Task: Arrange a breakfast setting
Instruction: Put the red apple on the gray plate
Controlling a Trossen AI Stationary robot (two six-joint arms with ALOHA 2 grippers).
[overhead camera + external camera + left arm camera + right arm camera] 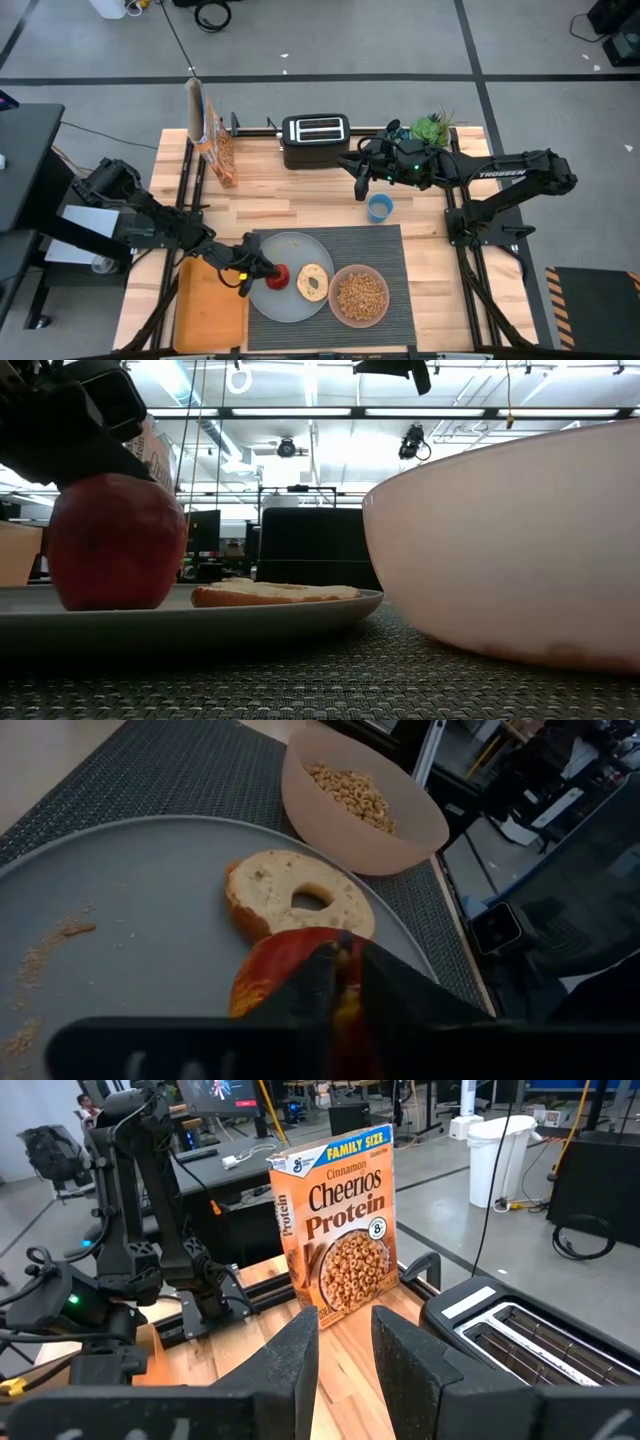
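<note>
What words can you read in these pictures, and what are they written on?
"FAMILY SIZE", "Cinnamon CHEERIOS Protein": front of the orange cereal box.
"8": in the round badge on that box; the small print around it is too small to read.
"Protein": side panel of the same box.
"TROSSEN": on the right arm, seen from above.
The screen behind the table shows pictures, but nothing readable.

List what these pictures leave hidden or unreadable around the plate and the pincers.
- Apple: left wrist view, mostly covered by the left pincer; whether it is gripped or released is unclear.
- Apple's stem side: low view, cut off by the arm above.
- Spoon: not found in any view.
- Blue cup: high view, too small to tell contents.
- Right pincer: the base of its fingers is cut off by the right wrist view's edge; nothing shows between them.
- Plate: its rim under the left pincer is hidden.
</note>
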